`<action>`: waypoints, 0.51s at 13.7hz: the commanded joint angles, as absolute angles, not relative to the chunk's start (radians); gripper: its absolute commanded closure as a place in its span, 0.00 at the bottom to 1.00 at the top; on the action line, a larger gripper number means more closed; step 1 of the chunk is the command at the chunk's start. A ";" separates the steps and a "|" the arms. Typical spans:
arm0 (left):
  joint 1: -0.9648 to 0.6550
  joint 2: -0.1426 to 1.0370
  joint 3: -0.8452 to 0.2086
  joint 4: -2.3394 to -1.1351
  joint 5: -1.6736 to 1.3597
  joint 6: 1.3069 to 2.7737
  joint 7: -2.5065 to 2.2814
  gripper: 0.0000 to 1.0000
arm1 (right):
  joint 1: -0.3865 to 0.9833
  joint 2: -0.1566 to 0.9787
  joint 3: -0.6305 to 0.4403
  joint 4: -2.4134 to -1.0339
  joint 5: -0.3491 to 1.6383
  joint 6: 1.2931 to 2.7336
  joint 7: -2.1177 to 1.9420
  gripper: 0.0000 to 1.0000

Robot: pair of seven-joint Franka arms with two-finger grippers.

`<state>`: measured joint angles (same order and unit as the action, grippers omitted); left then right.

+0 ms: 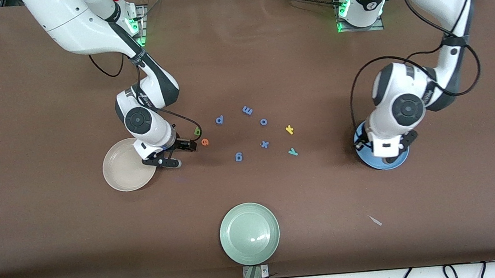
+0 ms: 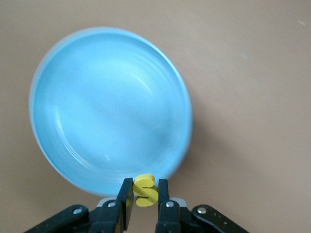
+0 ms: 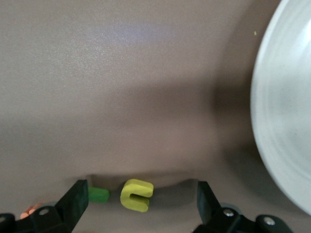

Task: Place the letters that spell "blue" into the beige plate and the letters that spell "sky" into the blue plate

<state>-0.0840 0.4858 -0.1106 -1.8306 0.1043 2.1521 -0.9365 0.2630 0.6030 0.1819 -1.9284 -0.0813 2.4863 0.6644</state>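
My left gripper [image 2: 144, 187] is shut on the yellow s [image 2: 145, 191] and holds it over the rim of the blue plate [image 2: 109, 107]; from the front, that hand covers most of the blue plate [image 1: 384, 164]. My right gripper [image 3: 142, 192] is open, low over the table beside the beige plate [image 1: 123, 169]. The yellow u [image 3: 137, 195] lies between its fingers, and the light green l [image 3: 98, 195] is next to one finger. The dark green b [image 1: 197, 131] and orange e [image 1: 204, 141] lie close by. Yellow k [image 1: 289, 129] and teal y [image 1: 293, 152] lie mid-table.
Blue letters p [image 1: 220, 120], m [image 1: 247, 110], o [image 1: 263, 121], x [image 1: 265, 144] and g [image 1: 239, 157] are scattered mid-table. A pale green plate [image 1: 250, 233] sits near the table's front edge.
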 commanded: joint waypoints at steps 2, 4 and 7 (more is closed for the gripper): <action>-0.034 0.540 -0.121 -1.830 0.140 2.184 -0.879 0.91 | 0.255 0.546 0.181 -1.967 -0.112 2.477 0.672 0.01; -0.018 0.552 -0.121 -1.824 0.140 2.197 -0.879 0.63 | 0.253 0.546 0.173 -1.965 -0.114 2.477 0.663 0.01; -0.020 0.525 -0.152 -1.822 0.134 2.180 -0.887 0.00 | 0.250 0.555 0.172 -1.967 -0.123 2.479 0.660 0.01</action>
<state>-0.0276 0.5510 -0.1175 -1.8306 0.1078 2.1961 -0.8873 0.2577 0.5779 0.1691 -1.9352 -0.0990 2.4813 0.6615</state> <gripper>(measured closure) 0.498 0.004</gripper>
